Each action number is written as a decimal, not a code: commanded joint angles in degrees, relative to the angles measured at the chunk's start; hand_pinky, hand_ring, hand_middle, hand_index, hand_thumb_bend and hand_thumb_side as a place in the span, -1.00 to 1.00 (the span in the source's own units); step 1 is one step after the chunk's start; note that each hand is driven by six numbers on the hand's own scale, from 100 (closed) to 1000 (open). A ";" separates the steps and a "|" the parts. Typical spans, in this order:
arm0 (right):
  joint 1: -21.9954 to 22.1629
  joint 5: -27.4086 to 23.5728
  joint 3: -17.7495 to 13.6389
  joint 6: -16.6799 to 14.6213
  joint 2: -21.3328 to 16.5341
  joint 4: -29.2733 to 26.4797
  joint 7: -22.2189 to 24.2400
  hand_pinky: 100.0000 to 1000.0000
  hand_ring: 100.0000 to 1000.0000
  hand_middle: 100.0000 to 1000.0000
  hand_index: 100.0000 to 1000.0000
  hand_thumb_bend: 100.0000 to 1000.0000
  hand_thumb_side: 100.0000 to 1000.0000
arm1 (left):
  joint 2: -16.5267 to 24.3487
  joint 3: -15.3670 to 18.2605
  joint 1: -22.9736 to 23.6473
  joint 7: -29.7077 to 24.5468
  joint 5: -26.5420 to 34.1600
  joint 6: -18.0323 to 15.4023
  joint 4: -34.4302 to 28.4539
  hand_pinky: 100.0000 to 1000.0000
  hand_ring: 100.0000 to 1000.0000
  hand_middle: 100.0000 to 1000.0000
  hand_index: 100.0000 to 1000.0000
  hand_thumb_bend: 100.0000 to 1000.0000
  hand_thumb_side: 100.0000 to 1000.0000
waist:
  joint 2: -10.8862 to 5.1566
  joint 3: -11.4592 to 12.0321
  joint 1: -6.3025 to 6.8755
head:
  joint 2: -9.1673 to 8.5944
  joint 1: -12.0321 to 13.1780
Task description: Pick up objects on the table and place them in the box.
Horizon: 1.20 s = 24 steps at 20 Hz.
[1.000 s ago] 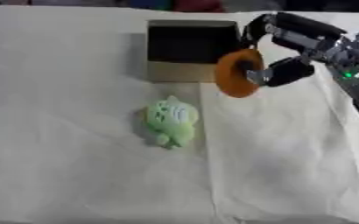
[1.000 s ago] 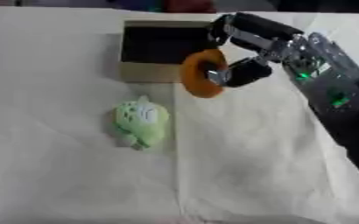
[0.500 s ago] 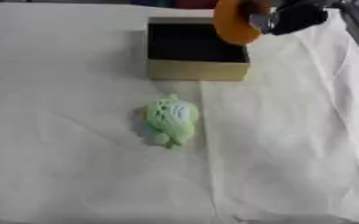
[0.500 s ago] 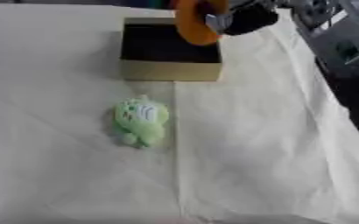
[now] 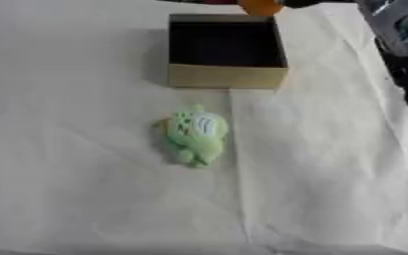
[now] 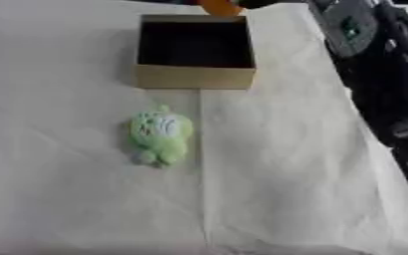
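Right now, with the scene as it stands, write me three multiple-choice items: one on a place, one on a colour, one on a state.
1. Where does the green plush toy lie?
A. inside the box
B. on the white cloth, nearer the camera than the box
C. in a hand

2. What colour is the round thing at the top edge, beyond the box's far wall?
A. orange
B. blue
C. black

3. In what state is the open tan cardboard box with a dark inside?
A. lidded
B. tipped on its side
C. upright and open

Answers: 1 B, the toy rests on the cloth apart from the box. 2 A, an orange edge shows there. 3 C, its dark inside faces up.
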 commanded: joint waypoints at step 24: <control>-4.42 20.84 -3.52 -5.39 7.75 19.93 -3.87 0.60 0.75 0.58 0.59 -0.54 0.00 | 0.12 -0.36 -0.78 -0.74 0.27 -0.07 -0.90 0.50 0.02 0.17 0.68 -0.87 0.96 | -0.67 0.76 0.15 | -0.67 -1.08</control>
